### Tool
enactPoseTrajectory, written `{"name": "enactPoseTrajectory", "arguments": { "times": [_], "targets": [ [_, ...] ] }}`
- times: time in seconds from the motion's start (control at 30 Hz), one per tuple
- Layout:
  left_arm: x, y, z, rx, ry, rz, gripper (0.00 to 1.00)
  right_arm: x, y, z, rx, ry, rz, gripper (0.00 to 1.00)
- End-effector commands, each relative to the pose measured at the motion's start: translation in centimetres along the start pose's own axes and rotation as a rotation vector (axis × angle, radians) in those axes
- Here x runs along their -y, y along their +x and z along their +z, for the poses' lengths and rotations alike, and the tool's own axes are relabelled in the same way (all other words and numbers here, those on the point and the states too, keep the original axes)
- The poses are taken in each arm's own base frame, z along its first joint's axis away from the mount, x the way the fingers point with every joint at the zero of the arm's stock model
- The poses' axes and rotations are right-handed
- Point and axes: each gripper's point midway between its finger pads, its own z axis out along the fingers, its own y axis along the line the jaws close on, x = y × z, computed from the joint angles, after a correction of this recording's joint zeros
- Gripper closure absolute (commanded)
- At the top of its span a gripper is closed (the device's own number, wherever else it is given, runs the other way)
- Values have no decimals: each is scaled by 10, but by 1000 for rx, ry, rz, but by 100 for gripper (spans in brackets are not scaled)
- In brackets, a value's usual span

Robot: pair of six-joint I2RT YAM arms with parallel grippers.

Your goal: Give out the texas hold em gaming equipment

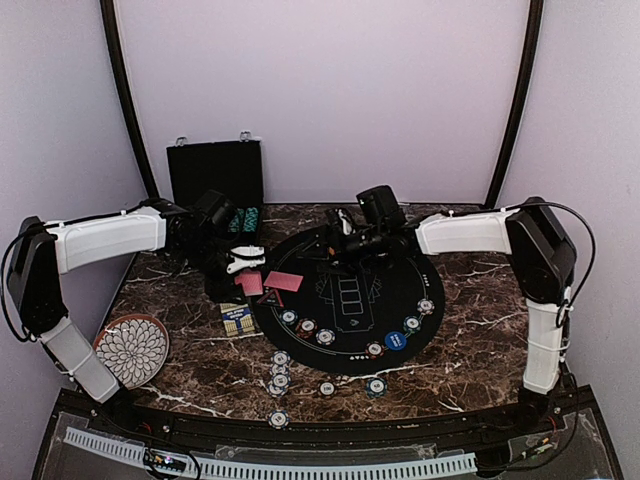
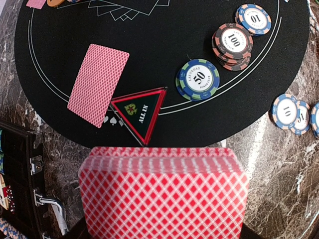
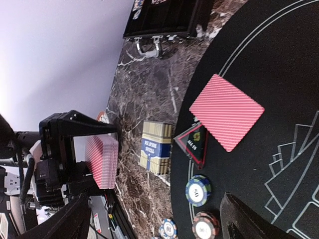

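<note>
The left gripper [image 3: 99,164] is holding its jaws pinched on a deck of red-backed cards [image 2: 163,194], above the marble surface [image 1: 480,330] beside the round black mat [image 1: 345,300]. The right gripper [image 3: 154,224] is hovering over the mat with its jaws spread and nothing between them. A single card [image 2: 97,84] is lying face down on the mat, touching the triangle marker [image 2: 141,110]. Poker chips [image 1: 325,336] are lining the mat's near edge.

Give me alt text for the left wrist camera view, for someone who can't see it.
A deck of red-backed cards fills the foreground, held in the left gripper. Beyond it on the black felt mat lie a single face-down card, an "ALL IN" triangle marker and several poker chips.
</note>
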Motion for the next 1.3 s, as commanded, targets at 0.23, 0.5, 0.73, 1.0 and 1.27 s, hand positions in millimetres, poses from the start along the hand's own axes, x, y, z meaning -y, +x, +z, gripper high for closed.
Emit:
{"name": "enactPoseTrajectory", "arguments": {
  "times": [0.23,0.5,0.73,1.0,1.27],
  "targets": [
    [-6,-18,-25,75,-26,-9,90,-63,34,40,-66,-222,-14,9],
    [-7,-22,-29,87,-26,-14,91,-70,47,55,-96,-267,9,9],
    [-7,-23,-31,89,-26,-16,91,-71,55,62,-122,-290,29,9],
    [-7,-25,-33,97,-26,-15,92,-66,66,68,-155,-325,77,11],
    [-5,-22,-34,91,-25,-7,93,-64,44,31,-80,-334,69,11]
  ]
}}
